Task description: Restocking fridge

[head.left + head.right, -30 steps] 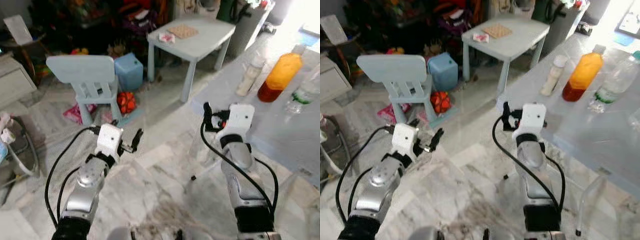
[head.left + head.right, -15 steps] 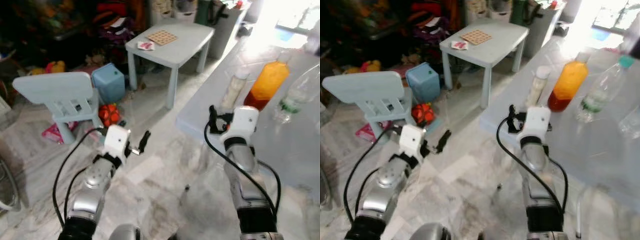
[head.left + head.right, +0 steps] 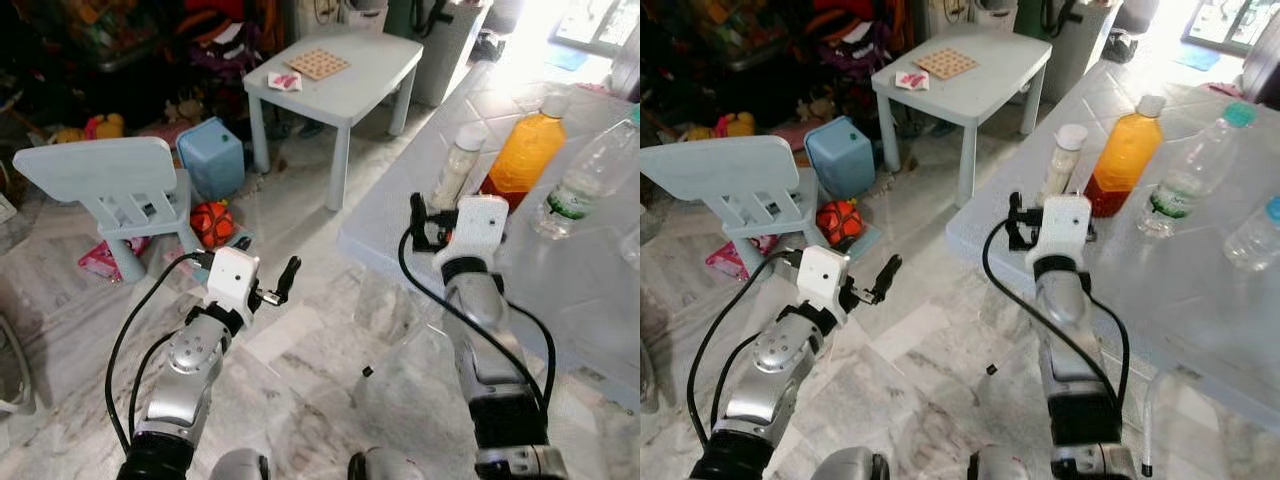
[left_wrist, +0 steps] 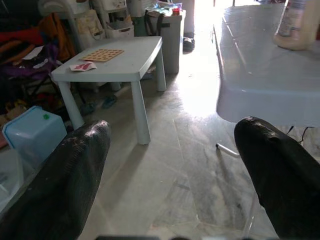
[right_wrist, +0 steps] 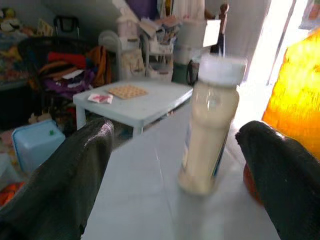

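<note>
Hovering at the near corner of the pale tabletop (image 3: 1200, 290), the right pincer (image 5: 172, 150) has its fingers spread wide with nothing held, facing a cream-filled bottle (image 3: 1061, 162) with a white cap. The left pincer (image 4: 175, 165), likewise wide open and empty, hangs over the marble floor (image 3: 300, 370). Toward the tabletop's near end, just beside the cream bottle, stand an orange bottle (image 3: 1122, 157) and two clear water bottles (image 3: 1188, 172); their labels are too blurred to read. Beyond sit a small chair (image 3: 110, 185) and a low table (image 3: 340, 75).
</note>
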Robot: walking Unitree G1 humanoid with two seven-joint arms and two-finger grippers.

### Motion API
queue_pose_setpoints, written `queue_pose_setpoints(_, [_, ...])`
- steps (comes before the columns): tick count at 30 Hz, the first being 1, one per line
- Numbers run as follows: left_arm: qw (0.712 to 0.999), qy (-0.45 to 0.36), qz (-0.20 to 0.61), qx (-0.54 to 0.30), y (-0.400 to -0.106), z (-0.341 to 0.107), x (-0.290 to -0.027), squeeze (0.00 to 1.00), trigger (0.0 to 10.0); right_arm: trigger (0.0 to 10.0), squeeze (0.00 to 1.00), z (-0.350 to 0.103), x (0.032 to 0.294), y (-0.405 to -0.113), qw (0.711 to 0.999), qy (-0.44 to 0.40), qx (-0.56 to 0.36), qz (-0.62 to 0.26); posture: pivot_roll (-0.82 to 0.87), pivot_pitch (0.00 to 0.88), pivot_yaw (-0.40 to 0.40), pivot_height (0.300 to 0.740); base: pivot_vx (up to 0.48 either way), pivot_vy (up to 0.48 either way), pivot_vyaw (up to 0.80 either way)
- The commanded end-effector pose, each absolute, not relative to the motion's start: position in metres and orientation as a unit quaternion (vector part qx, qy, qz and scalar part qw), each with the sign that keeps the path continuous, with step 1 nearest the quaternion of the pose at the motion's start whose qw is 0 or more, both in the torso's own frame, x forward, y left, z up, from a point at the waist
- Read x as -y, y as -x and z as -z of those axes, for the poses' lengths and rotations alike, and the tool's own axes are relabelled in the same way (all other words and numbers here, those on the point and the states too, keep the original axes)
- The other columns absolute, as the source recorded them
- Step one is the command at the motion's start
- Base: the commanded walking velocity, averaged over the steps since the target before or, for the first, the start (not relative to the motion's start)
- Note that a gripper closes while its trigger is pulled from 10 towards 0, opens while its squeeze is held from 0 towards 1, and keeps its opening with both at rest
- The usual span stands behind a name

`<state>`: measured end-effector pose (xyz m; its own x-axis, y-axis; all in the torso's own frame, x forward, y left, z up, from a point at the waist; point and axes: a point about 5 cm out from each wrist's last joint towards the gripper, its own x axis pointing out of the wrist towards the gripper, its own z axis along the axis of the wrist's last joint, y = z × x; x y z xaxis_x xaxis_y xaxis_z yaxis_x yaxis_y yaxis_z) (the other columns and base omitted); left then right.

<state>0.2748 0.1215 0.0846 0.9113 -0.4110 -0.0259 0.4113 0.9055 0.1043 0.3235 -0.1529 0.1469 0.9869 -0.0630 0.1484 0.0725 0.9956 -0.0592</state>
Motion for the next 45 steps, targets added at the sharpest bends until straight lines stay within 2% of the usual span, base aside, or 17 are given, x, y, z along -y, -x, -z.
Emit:
queue_pose_setpoints(1, [0.975, -0.061, 0.213, 0.003, -0.272, -0.088, -0.123, 0.00, 10.0, 10.0, 0.00, -0.148, 0.156, -0.329, 0.995, 0.037, 0.077, 0.047, 0.07, 0.092, -0.009, 0.740, 0.000, 0.000, 0.00])
queue_pose_setpoints(9, [0.975, -0.066, 0.214, 0.001, -0.267, -0.089, -0.125, 0.00, 10.0, 10.0, 0.00, -0.156, 0.163, -0.340, 0.991, 0.054, 0.092, 0.078, 0.10, 0.108, -0.008, 0.740, 0.000, 0.000, 0.00])
queue_pose_setpoints(10, [0.974, -0.066, 0.215, 0.001, -0.266, -0.090, -0.125, 0.00, 10.0, 10.0, 0.64, -0.157, 0.163, -0.341, 0.991, 0.052, 0.094, 0.081, 0.10, 0.110, -0.006, 0.740, 0.000, 0.000, 0.00])
queue_pose_setpoints(11, [0.974, -0.067, 0.215, 0.000, -0.266, -0.089, -0.125, 0.00, 10.0, 10.0, 1.00, -0.157, 0.164, -0.342, 0.990, 0.056, 0.096, 0.085, 0.10, 0.110, -0.006, 0.740, 0.000, 0.000, 0.00])
queue_pose_setpoints(18, [0.974, -0.070, 0.218, -0.004, -0.263, -0.089, -0.126, 0.00, 10.0, 10.0, 1.00, -0.159, 0.167, -0.344, 0.986, 0.065, 0.111, 0.104, 0.10, 0.118, 0.000, 0.740, 0.000, 0.000, 0.00])
queue_pose_setpoints(19, [0.973, -0.070, 0.218, -0.004, -0.263, -0.089, -0.126, 0.00, 10.0, 10.0, 0.84, -0.160, 0.168, -0.345, 0.986, 0.068, 0.113, 0.107, 0.10, 0.118, 0.000, 0.740, 0.000, 0.000, 0.00])
queue_pose_setpoints(20, [0.973, -0.070, 0.219, -0.004, -0.264, -0.089, -0.126, 0.00, 10.0, 10.0, 0.38, -0.161, 0.168, -0.346, 0.986, 0.066, 0.113, 0.107, 0.10, 0.120, 0.000, 0.740, 0.000, 0.000, 0.00])
queue_pose_setpoints(22, [0.973, -0.070, 0.220, -0.005, -0.263, -0.089, -0.126, 0.00, 10.0, 10.0, 0.01, -0.163, 0.169, -0.348, 0.985, 0.064, 0.116, 0.111, 0.10, 0.121, -0.001, 0.740, 0.000, 0.000, 0.00])
queue_pose_setpoints(45, [0.971, -0.075, 0.227, -0.010, -0.260, -0.091, -0.124, 0.00, 10.0, 10.0, 0.00, -0.177, 0.179, -0.366, 0.979, 0.055, 0.138, 0.137, 0.12, 0.140, 0.010, 0.740, 0.000, 0.000, 0.00])
